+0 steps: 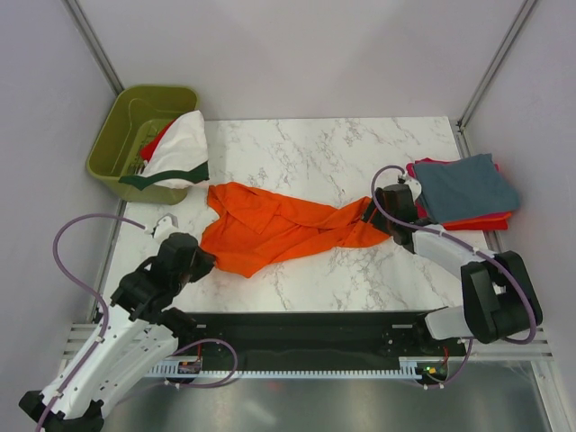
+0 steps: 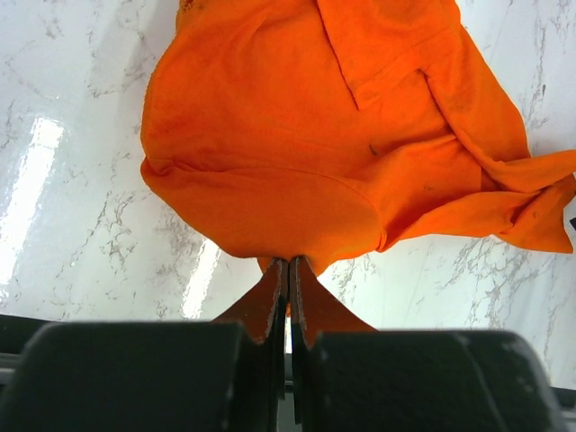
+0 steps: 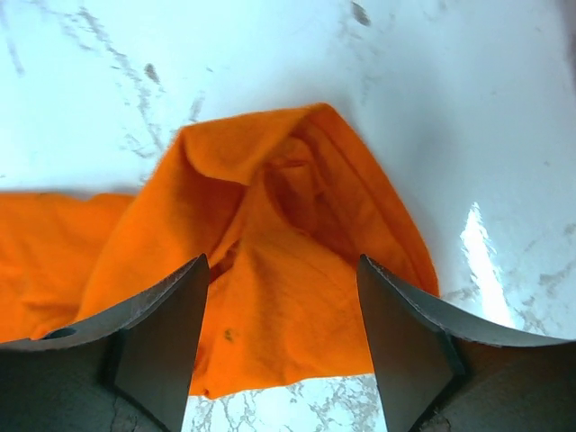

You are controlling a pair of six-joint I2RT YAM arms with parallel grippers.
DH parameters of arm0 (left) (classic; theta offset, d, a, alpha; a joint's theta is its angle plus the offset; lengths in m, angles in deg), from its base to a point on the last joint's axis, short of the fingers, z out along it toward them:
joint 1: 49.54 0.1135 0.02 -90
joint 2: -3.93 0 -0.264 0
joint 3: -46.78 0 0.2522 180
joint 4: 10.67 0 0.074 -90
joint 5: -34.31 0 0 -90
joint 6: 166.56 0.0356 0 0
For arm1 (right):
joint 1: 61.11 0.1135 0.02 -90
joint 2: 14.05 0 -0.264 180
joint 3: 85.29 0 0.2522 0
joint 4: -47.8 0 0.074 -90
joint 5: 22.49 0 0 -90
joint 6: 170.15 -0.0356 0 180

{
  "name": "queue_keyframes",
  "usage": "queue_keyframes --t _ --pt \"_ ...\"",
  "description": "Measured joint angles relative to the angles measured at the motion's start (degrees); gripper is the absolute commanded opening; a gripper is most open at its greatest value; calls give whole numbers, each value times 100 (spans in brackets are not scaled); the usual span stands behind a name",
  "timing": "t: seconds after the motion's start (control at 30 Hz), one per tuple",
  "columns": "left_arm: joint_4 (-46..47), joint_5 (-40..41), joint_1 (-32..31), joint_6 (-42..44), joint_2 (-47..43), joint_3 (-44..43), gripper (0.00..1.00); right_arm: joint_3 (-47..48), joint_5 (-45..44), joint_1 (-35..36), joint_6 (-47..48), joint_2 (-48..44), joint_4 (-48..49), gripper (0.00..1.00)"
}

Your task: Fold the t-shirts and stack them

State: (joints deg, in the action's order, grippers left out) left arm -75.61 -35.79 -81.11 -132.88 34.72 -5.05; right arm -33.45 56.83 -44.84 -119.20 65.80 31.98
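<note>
Step in hand: spreading the orange t-shirt (image 1: 279,229) flat before any fold. It lies crumpled and twisted in a long band across the middle of the marble table (image 1: 315,153), not yet laid out. The left gripper (image 1: 200,261) is at the shirt's near-left edge; in the left wrist view its jaws are closed tight with a pinch of orange cloth between them. The right gripper (image 1: 376,214) is at the shirt's right end, jaws wide apart, with a bunched fold of cloth under and between them in the right wrist view; nothing is gripped, and contact with the cloth cannot be told. Already folded and stacked at the right edge: a slate blue-grey shirt (image 1: 463,184) on top of a red shirt (image 1: 481,220). A white shirt (image 1: 180,144) with dark green trim hangs over the rim of the olive bin (image 1: 112,135) at far left, waiting. Next move likely calls for the right gripper to close on that end of the cloth. Both arms would then pull apart and lift to untwist the shirt, taking a single layer only and keeping clear of the finished stack just beside it.
</note>
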Motion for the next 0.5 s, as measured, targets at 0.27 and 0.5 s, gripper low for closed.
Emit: queue_keyframes --t 0.27,0.5 --pt "81 -4 0 2 55 2 2 203 442 0 291 398 238 63" --pt "295 -59 0 7 302 114 2 647 402 2 337 999 157 64"
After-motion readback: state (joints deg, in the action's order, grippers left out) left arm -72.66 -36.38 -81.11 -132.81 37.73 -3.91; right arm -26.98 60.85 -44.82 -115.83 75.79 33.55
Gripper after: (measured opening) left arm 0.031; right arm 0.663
